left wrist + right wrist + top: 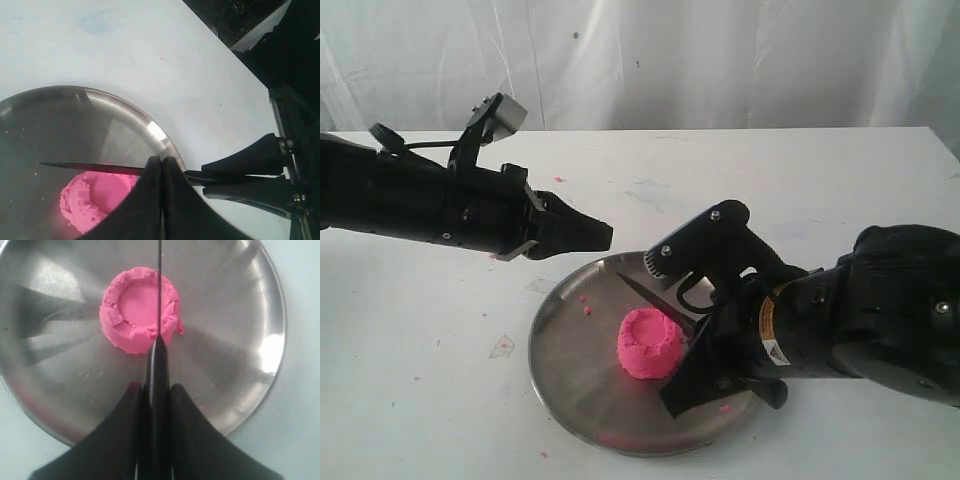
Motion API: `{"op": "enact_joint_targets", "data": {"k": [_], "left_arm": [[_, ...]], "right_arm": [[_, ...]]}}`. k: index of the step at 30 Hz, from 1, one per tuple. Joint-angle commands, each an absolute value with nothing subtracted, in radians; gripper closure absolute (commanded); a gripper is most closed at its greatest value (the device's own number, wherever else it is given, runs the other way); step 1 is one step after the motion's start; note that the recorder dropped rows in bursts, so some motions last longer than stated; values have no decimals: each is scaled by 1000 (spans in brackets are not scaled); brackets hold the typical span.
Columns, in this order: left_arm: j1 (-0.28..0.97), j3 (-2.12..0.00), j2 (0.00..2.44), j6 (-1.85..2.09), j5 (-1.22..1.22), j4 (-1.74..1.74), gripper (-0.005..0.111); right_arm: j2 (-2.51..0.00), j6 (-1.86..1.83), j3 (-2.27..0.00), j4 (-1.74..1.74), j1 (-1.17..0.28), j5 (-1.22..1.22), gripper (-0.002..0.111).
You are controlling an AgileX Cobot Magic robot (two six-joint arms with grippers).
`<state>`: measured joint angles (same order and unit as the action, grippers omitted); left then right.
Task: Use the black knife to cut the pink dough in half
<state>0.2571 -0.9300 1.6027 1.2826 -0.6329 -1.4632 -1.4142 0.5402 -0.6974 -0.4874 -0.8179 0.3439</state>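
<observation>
Right pincer (pixel 156 405) – black knife (pixel 159 300) over pink dough (pixel 137 310)

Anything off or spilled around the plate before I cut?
Pink crumbs lie scattered on the steel plate and the table. The black knife lines up right of the pink dough centre in the right wrist view.
</observation>
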Motion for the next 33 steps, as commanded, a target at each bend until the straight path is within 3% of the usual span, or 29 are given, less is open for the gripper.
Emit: {"op": "enact_joint_targets", "data": {"k": [1,33], "left_arm": [[273,-934,1629,1279,-653,-1479,107],[332,-934,1737,1435,-571,-1670,107]], "right_arm": [[-1408,553,-657,-479,-816,279,108],[-1478,560,-638,-490,-795,197,108]]}}
